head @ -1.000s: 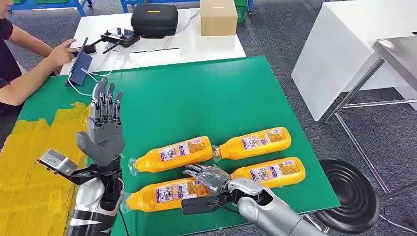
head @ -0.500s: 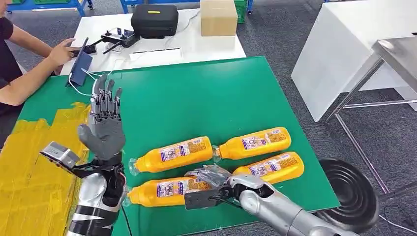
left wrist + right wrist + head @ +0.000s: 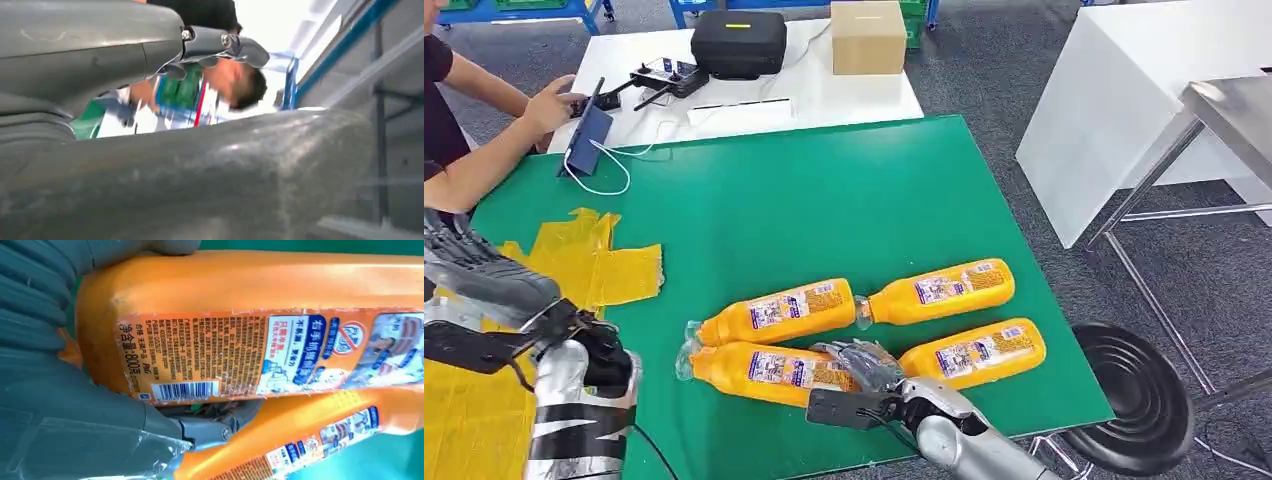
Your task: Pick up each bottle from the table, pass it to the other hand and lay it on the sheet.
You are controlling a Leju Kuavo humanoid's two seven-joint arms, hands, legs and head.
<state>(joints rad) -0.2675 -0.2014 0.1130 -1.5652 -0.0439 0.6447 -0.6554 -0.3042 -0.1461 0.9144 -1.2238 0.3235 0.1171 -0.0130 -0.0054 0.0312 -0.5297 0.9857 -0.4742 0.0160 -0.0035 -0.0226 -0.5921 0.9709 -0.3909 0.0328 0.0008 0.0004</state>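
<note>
Left hand [image 3: 479,275] moved aside, right hand [image 3: 864,365] gripping bottle [image 3: 769,370]

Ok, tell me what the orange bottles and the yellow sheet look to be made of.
Orange bottles: likely glossy plastic, with smooth highlights and printed paper-like labels. The right hand holds one. Yellow sheet: probably thin plastic film, crinkled, with ragged edges and some shine; hard to confirm.
</note>
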